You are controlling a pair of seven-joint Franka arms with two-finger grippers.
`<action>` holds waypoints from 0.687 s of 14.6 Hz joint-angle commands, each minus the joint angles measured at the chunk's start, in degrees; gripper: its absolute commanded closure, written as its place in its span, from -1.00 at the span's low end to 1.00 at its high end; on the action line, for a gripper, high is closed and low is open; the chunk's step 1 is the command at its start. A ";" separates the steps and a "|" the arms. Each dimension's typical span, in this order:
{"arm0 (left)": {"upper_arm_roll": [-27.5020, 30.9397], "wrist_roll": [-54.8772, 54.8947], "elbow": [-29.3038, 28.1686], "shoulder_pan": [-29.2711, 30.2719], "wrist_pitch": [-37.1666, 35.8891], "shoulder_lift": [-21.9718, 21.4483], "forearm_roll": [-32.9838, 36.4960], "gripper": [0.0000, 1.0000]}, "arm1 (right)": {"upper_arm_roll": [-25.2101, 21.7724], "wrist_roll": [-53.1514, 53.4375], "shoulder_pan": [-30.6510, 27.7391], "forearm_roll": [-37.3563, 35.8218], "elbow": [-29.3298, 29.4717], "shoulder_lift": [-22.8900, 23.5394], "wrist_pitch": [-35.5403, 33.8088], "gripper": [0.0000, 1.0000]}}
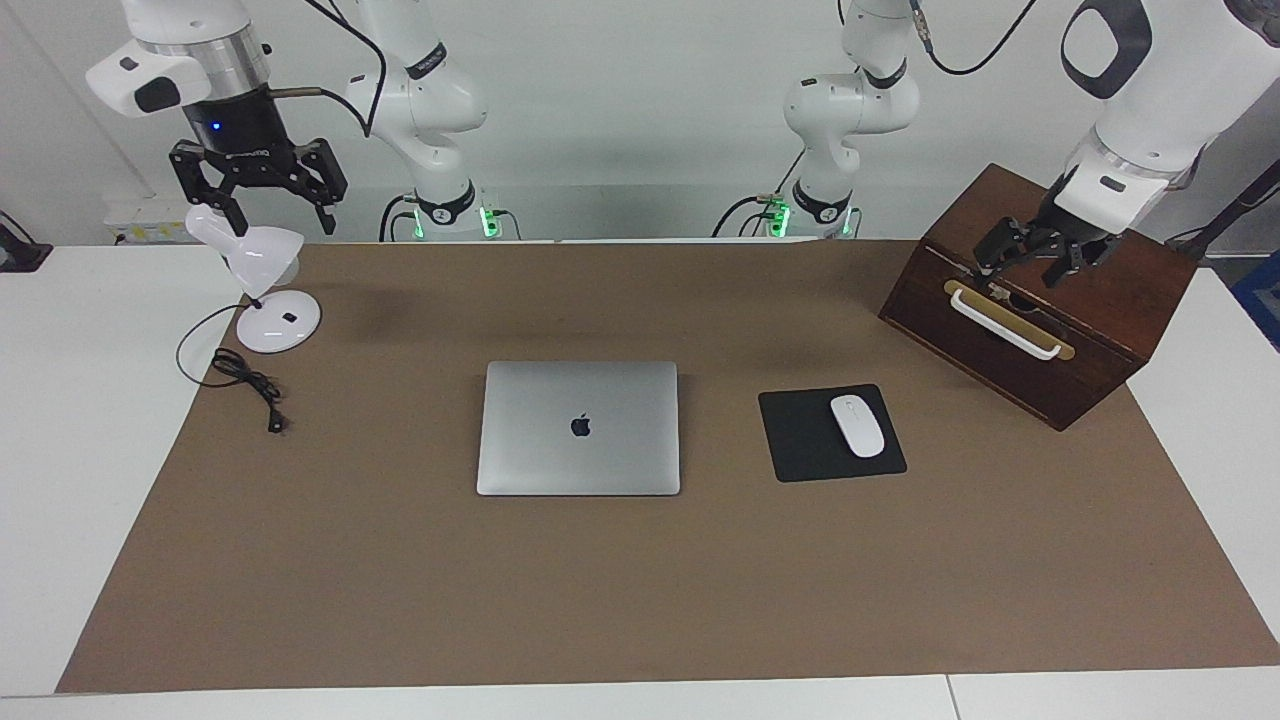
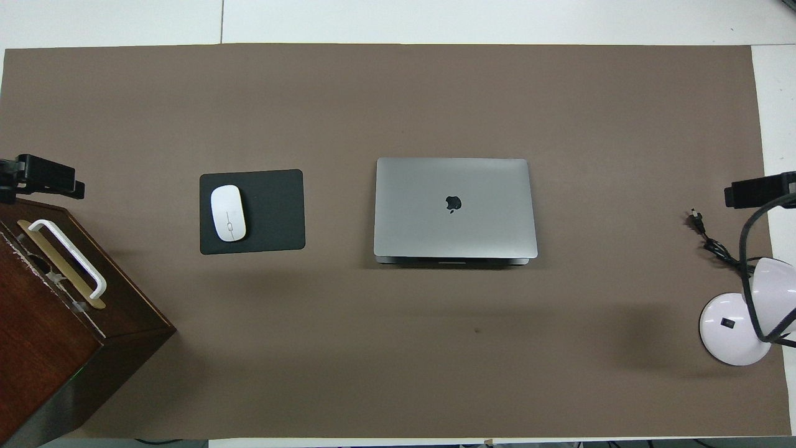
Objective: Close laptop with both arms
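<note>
Your thin silver-grey rectangular laptop [image 1: 579,428] [image 2: 454,208] lies shut and flat mid-mat on the matte brown table cover [image 1: 640,590] [image 2: 398,93], with its dark logo up. The long axis runs 3-to-9 o'clock; which edge holds the hinge you can't tell.

At 9 o'clock of it in the overhead view: a glossy white oval mouse [image 1: 858,425] [image 2: 227,213] on a square black mouse pad [image 1: 800,440] [image 2: 273,211]. Further round, about 8 o'clock, sits a dark wooden box [image 1: 1100,330] [image 2: 50,323] with a white bar handle [image 1: 1003,324] [image 2: 68,256]. At 4 o'clock stands a white round-based desk lamp [image 1: 268,290] [image 2: 734,330] with a black cord [image 1: 245,378] [image 2: 709,239].

Right gripper [image 1: 258,200] hangs spread wide and empty over the lamp. Left gripper [image 1: 1030,262] hovers over the box with nothing held; its fingers are spread wide.
</note>
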 commanded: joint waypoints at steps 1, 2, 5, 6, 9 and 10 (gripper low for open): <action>0.03 -1.09 1.47 -0.35 1.40 0.98 1.38 -1.00 | 1.07 2.01 -0.30 1.13 0.08 -0.55 -3.30 -1.00; 0.03 -1.09 1.38 -0.35 1.85 0.90 1.38 -1.00 | 1.07 2.27 -0.30 1.21 0.08 -0.64 -3.83 -1.00; 0.03 -0.92 1.12 -0.44 2.46 0.72 1.47 -1.00 | 1.07 2.28 -0.21 1.21 -0.09 -0.81 -4.89 -1.00; 0.03 -0.91 1.12 -0.44 3.25 0.72 1.47 -1.00 | 1.07 2.28 -0.30 1.21 -0.09 -0.81 -4.89 -1.00; -0.06 -1.00 0.86 -0.44 4.22 0.54 1.38 -1.00 | 1.07 2.10 -0.30 1.04 -0.09 -0.90 -4.89 -1.00; -0.06 -1.00 1.03 -0.44 4.31 0.46 1.38 -1.00 | 1.07 2.10 -0.30 1.13 -0.18 -0.90 -4.80 -1.00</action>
